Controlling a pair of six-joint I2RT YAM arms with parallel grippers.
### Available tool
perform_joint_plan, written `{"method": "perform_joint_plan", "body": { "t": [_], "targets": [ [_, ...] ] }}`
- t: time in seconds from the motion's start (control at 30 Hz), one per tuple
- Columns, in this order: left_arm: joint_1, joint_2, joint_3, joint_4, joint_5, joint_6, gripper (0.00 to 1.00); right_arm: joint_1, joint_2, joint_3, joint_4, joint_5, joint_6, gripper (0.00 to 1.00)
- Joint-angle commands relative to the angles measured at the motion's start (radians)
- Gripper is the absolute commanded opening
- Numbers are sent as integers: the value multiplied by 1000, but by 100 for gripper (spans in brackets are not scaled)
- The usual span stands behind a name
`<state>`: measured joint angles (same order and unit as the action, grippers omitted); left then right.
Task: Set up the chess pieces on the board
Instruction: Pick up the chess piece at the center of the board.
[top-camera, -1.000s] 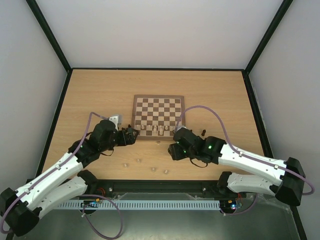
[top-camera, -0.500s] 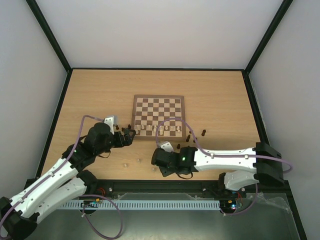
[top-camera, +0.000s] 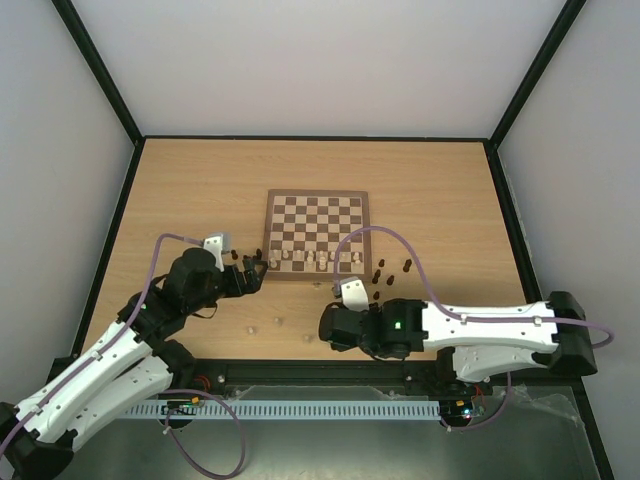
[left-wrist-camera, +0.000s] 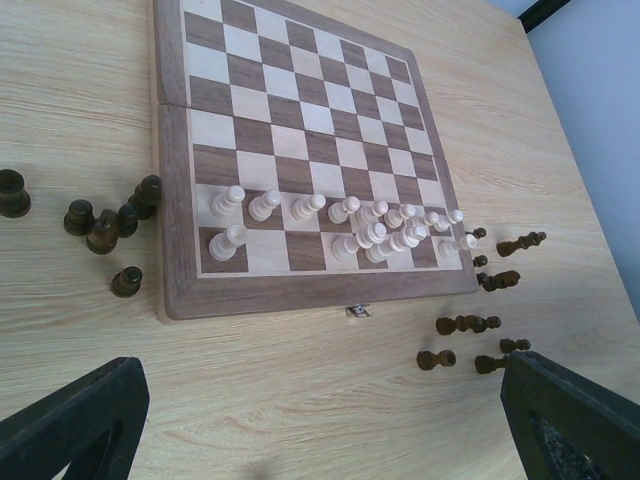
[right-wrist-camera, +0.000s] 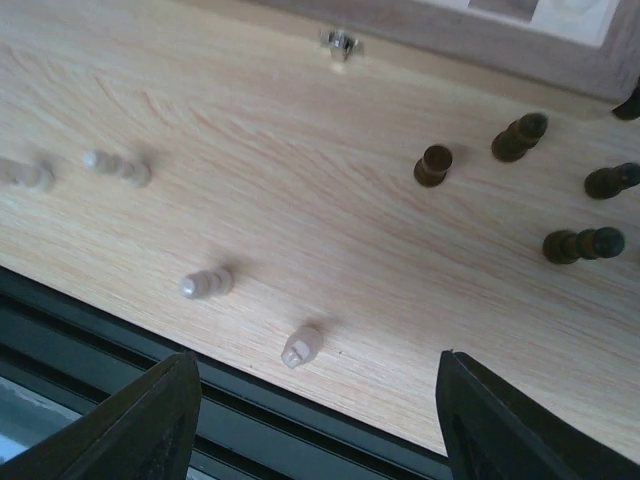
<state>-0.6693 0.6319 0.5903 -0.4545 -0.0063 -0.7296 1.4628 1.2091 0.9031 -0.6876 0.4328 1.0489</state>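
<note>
The board (top-camera: 317, 225) lies mid-table, with pale chess pieces (left-wrist-camera: 345, 225) standing in its two nearest rows. Dark chess pieces lie off its left edge (left-wrist-camera: 100, 225) and off its right corner (left-wrist-camera: 470, 325). Several pale pieces (right-wrist-camera: 206, 283) lie loose near the table's front edge. My right gripper (right-wrist-camera: 315, 420) hovers open over one of them, a pale piece (right-wrist-camera: 302, 345) lying on the wood between the lines of my fingers, untouched. My left gripper (left-wrist-camera: 325, 440) is wide open and holds nothing. It hangs over bare wood just in front of the board's left corner.
The table's black front rail (right-wrist-camera: 250, 420) runs right under my right gripper. Dark pieces (right-wrist-camera: 520, 136) lie to the right of the board's clasp (right-wrist-camera: 340, 42). In the top view, loose pale pieces (top-camera: 279, 321) sit between the two arms.
My right arm has swung from the board's near edge back to the table's front edge, over the loose pale pieces, jaws narrowing, then widening. The left arm drew back slightly.
</note>
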Motion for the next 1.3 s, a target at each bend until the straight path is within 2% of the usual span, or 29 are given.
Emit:
{"method": "perform_joint_plan", "body": {
  "t": [0.0,0.3,0.53,0.67,1.13,1.27],
  "targets": [
    [-3,3,44,-25,-17,-2,100,7,-33,21,-93,85,39,66],
    [-3,103,115,-26,-27,43,99,-2,43,-3,-39,25,-5,60],
    [-4,111,123,-15,-38,47,99,-2,171,-26,68,-47,-36,48],
    [-3,121,122,-14,-40,48,100,-2,220,-29,113,-85,-48,44],
    [-3,135,112,0,-47,54,100,-2,310,-37,121,-125,-37,40],
    [-3,137,113,2,-52,58,99,-2,319,-42,115,-125,-30,32]
  ]
}}
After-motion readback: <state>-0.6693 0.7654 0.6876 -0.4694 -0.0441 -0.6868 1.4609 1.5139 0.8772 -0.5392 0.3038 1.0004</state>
